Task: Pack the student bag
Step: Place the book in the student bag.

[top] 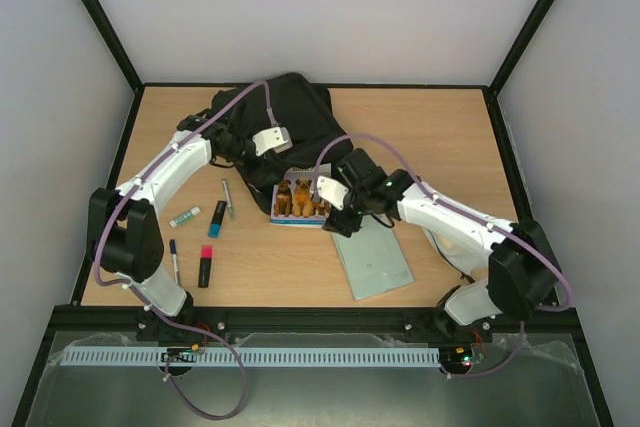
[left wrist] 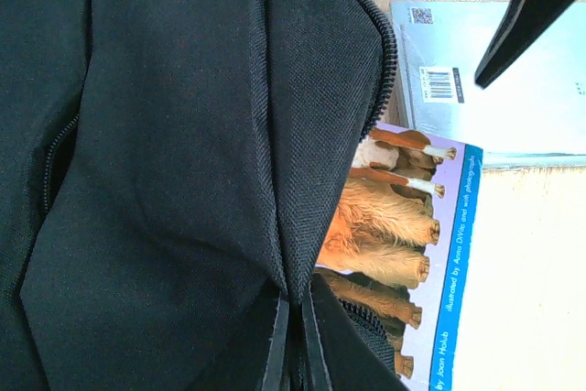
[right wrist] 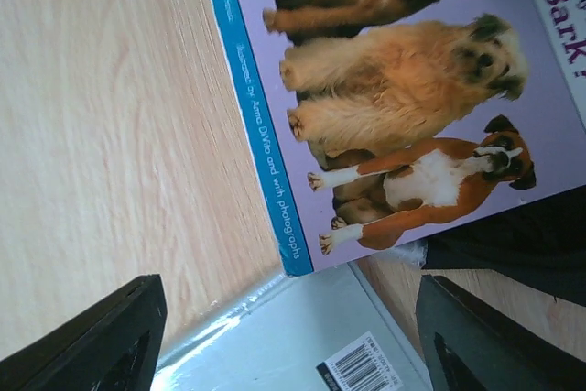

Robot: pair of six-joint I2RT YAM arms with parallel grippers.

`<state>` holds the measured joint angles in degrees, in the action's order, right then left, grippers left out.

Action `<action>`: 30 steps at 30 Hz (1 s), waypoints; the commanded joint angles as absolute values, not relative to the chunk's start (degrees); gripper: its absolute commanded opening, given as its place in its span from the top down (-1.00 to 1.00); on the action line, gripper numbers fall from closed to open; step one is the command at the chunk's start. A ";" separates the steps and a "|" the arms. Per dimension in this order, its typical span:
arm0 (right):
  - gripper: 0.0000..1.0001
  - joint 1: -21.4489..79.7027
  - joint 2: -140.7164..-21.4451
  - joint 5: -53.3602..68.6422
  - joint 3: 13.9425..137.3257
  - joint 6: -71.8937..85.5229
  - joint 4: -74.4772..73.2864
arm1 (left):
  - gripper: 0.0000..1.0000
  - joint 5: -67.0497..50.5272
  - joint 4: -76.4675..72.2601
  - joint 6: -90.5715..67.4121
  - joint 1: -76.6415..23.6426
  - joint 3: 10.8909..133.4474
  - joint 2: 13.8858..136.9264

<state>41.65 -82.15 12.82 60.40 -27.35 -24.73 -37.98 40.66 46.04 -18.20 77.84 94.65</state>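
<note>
Student bag (top: 290,107) is set at the far centre of the table (top: 440,147), dog picture book (top: 300,202) lodged half in its mouth, long axis run back to the nearer right gripper (right wrist: 288,281), jaws spread at its free edge; left gripper (top: 280,147) is pinched on bag fabric.

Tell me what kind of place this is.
Likely a lab robot cell: a wooden table enclosed by plain white panels in a black frame, staged with a student bag and pens.
</note>
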 commanded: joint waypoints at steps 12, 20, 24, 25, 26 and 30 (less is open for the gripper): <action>-0.50 46.53 -91.56 -3.56 59.21 -37.28 -17.10 | 0.95 -43.01 39.86 47.36 -18.11 80.75 94.96; -0.49 46.44 -96.68 -10.55 62.74 -39.92 -12.91 | 0.95 -43.17 40.59 47.90 -18.15 82.13 95.54; -0.46 46.07 -98.98 -15.47 64.93 -41.66 -9.25 | 0.95 -43.82 40.90 48.22 -18.13 81.90 95.62; -0.45 45.90 -99.43 -16.24 65.48 -42.26 -8.67 | 0.95 -43.95 41.03 48.37 -18.11 81.74 95.56; -0.44 45.57 -99.96 -16.85 66.07 -42.77 -8.12 | 0.96 -44.14 41.19 48.50 -18.16 81.58 95.54; -0.41 44.80 -102.12 -18.79 68.36 -43.64 -5.76 | 0.95 -44.76 41.40 48.77 -18.11 81.19 95.45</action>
<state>45.71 -100.18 -14.04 65.23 -41.47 -10.17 -38.98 41.60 46.37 -18.17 79.77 95.98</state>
